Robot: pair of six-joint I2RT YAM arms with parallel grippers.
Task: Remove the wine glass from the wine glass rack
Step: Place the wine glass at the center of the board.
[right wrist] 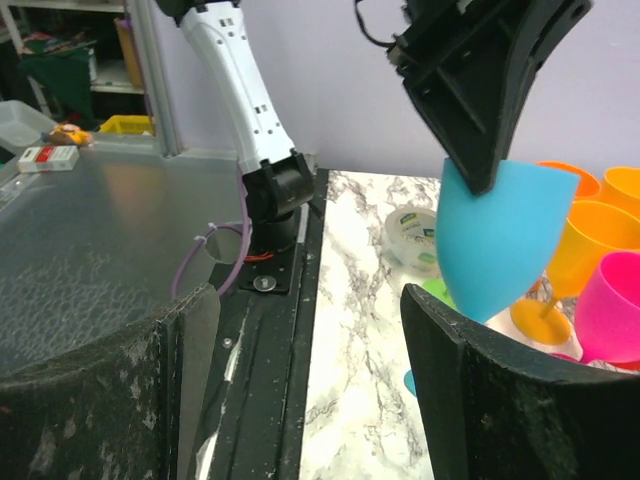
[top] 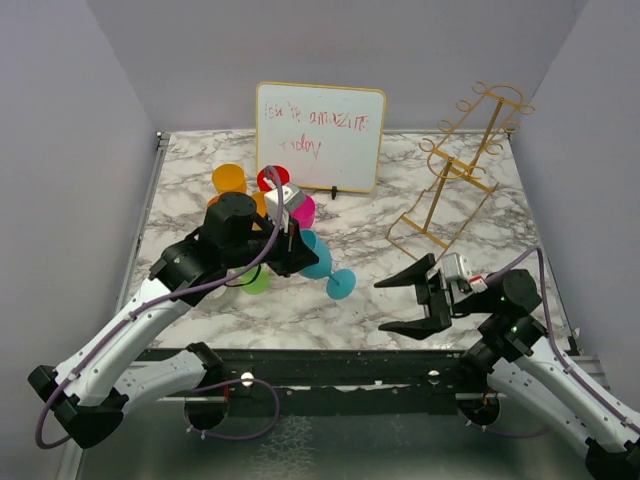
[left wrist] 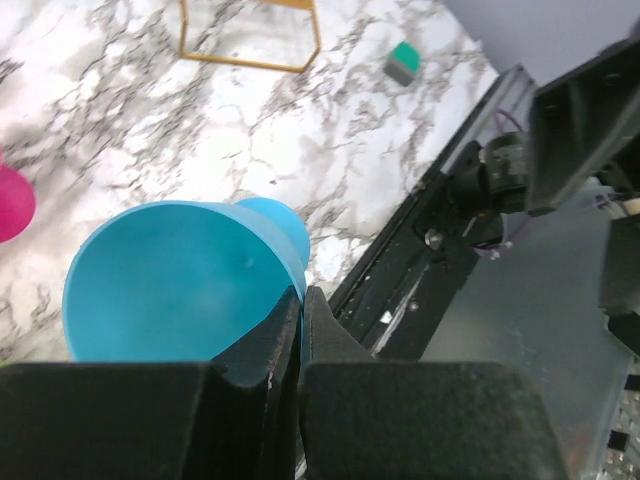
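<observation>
The jaws of the left gripper (top: 296, 246) are closed on the rim of the blue wine glass (top: 318, 256); in the left wrist view the fingers (left wrist: 285, 335) are seen pressed together with the bowl's wall pinched between them. The jaws of the right gripper (top: 380, 306) are spread wide, and nothing is held between them.

The blue wine glass is off the wine glass rack (top: 455, 170) and well apart from it, to the rack's left and nearer the arm bases in the top view. It is tilted, with its foot pointing toward the right gripper. Whether the foot touches the marbled table (top: 370, 215) cannot be told.

The wine glass rack stands on the table's far right part. The right gripper is placed in front of the rack, on the near side, with its fingers aimed to the rack's left, toward the blue wine glass. From the right wrist view the glass (right wrist: 500, 240) is seen beyond the open fingers (right wrist: 520, 400), held from above.

Further left of the rack, past the held glass, a group of cups is gathered: three orange glasses (top: 228, 180), a red glass (top: 272, 180), a pink glass (top: 302, 210) and a green glass (top: 257, 282). A white board (top: 320, 135) with scribbled writing is propped to the rack's left at the back of the table.
</observation>
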